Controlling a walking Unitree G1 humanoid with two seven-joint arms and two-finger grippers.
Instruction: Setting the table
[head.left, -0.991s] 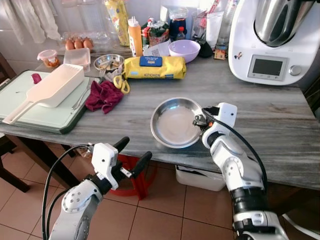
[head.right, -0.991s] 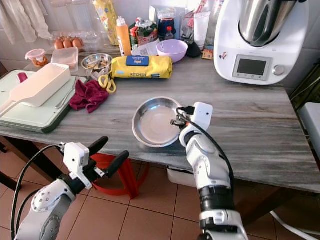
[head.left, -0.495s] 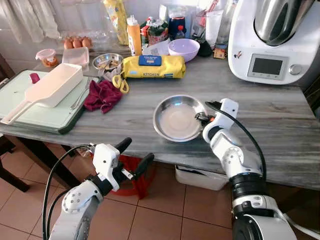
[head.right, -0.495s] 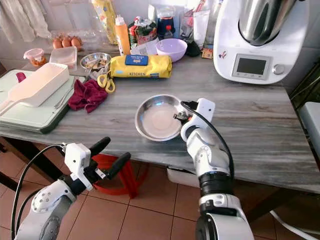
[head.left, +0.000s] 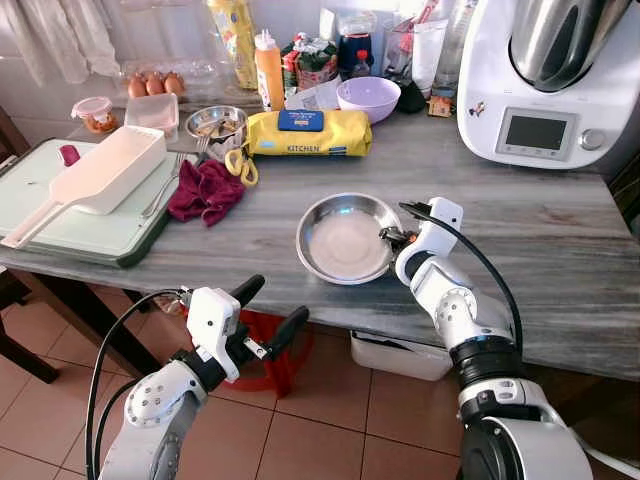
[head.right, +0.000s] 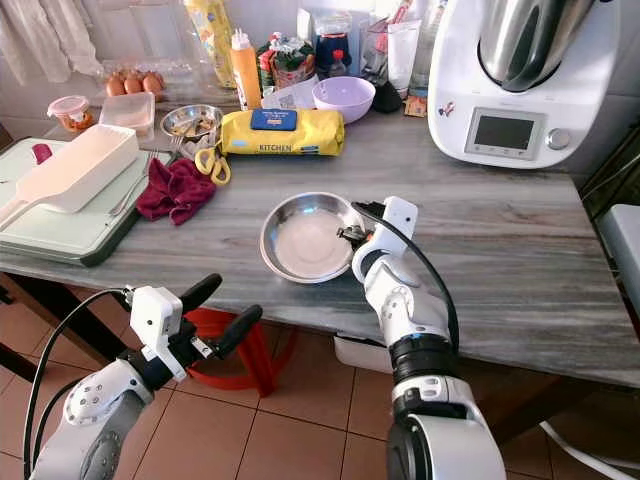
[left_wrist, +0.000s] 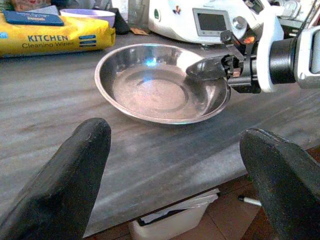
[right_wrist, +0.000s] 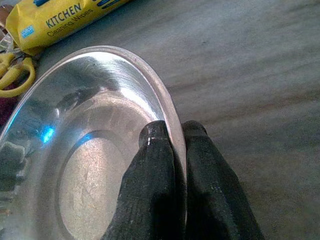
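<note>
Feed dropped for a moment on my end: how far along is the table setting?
Early. Done: the steel plate is held just above the grey table, near its front edge. In hand: the right gripper is shut on its rim, one finger inside, one outside. The left gripper hovers open by the table edge. Left: lowering and releasing the plate; no cutlery lies beside it.

right hand (head.right: 349, 233) gripping steel bowl (head.right: 303, 238) rim

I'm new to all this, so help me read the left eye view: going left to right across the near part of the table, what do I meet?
Green tray → red cloth → steel bowl → right gripper, fingers pinching the bowl's rim.
</note>
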